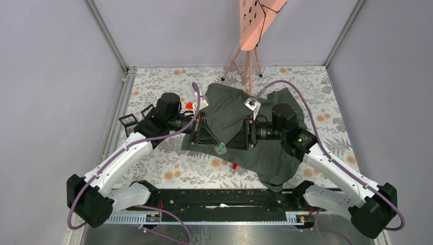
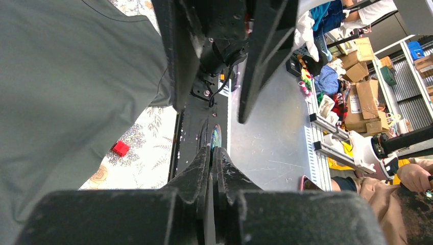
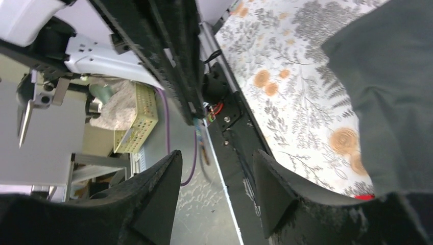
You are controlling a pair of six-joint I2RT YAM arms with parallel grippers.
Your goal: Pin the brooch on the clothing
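The clothing (image 1: pixel 224 109), a dark grey T-shirt, lies crumpled on the flowered table; it also fills the left of the left wrist view (image 2: pixel 61 76) and the right of the right wrist view (image 3: pixel 393 92). The brooch (image 1: pixel 220 148), a small round iridescent disc, hangs over the shirt's near edge between the two arms. My left gripper (image 1: pixel 216 145) is shut on it; the disc shows edge-on just past the closed tips (image 2: pixel 215 137). My right gripper (image 1: pixel 231 144) faces the left one with its jaws apart (image 3: pixel 217 158). The brooch (image 3: pixel 202 148) shows blurred ahead of the gap, touched by neither finger.
A small red piece (image 1: pixel 235 166) lies on the table just in front of the shirt, and another red bit (image 1: pixel 189 105) by the left arm. A pink perforated board on a tripod (image 1: pixel 250 30) stands at the back. A black rail (image 1: pixel 224 196) runs along the near edge.
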